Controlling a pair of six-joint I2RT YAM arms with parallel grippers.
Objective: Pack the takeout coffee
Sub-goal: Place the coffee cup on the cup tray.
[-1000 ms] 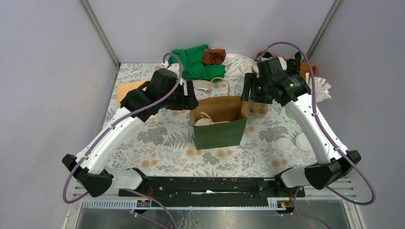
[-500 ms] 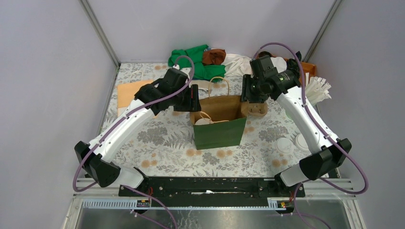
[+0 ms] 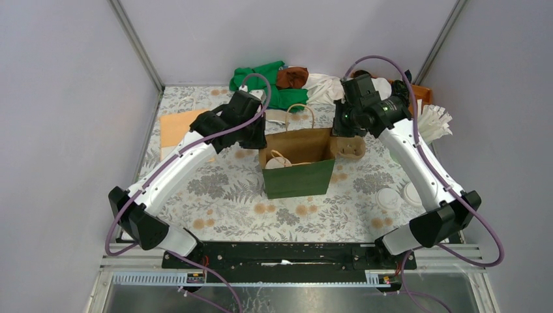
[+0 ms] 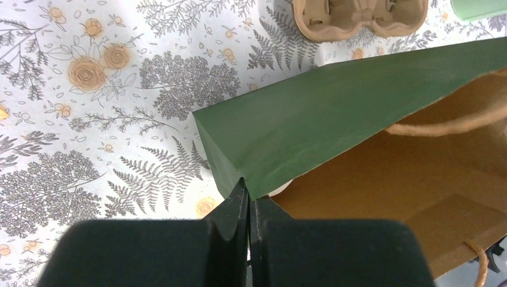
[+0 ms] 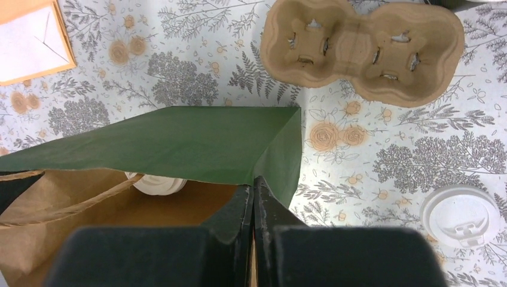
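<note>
The left fingers (image 4: 238,203) are pressed together on one rim corner of the green paper bag (image 3: 297,179); the right fingers (image 5: 242,203) pinch the opposite corner likewise; the lidded coffee cup (image 5: 156,184) sits inside the bag, below and between the two pairs of fingers. The step looks like handling the loaded bag by its mouth; both pinches should move together and level, never pulling the paper apart, so the cup does not tip.
</note>
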